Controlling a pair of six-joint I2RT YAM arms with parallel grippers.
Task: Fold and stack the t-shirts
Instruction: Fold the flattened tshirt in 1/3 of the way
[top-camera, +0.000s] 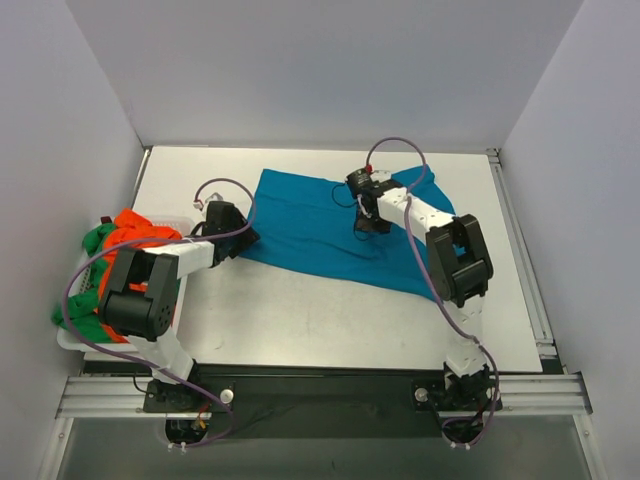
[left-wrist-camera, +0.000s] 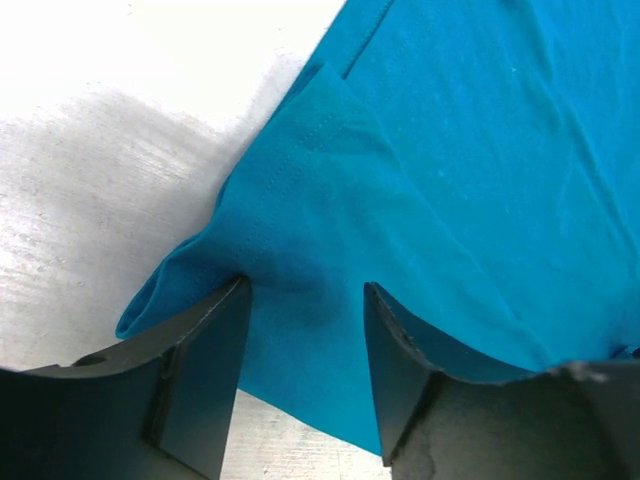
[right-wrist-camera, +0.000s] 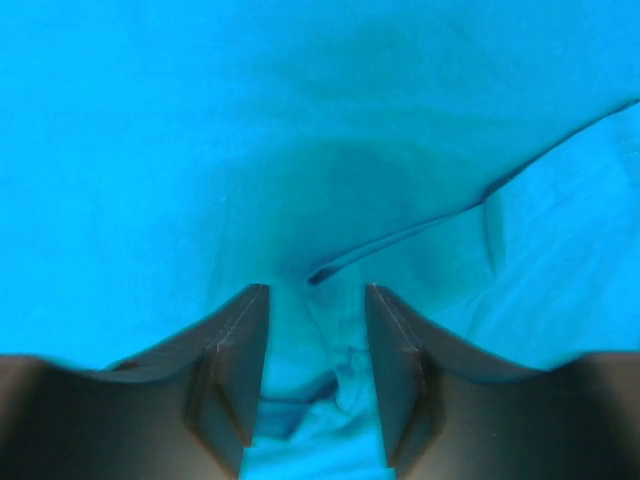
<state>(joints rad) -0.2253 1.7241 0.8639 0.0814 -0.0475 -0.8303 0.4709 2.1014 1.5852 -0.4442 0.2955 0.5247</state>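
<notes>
The teal-blue t-shirt (top-camera: 310, 225) lies spread flat across the middle of the table. My left gripper (top-camera: 238, 240) is at its near left corner. In the left wrist view that gripper (left-wrist-camera: 305, 290) stands open, its fingers straddling a folded edge of the teal cloth (left-wrist-camera: 450, 150). My right gripper (top-camera: 368, 224) is down on the shirt's right half. In the right wrist view it (right-wrist-camera: 316, 290) is open, with a small crumpled ridge of teal cloth (right-wrist-camera: 300, 120) lying loose between the fingers. The orange t-shirt (top-camera: 140, 232) and the green t-shirt (top-camera: 95, 240) are bunched in the basket.
The white basket (top-camera: 66, 342) sits at the table's left edge, beside my left arm. Bare table top (top-camera: 300, 320) lies between the shirt and the arm bases. White walls close in the left, back and right sides.
</notes>
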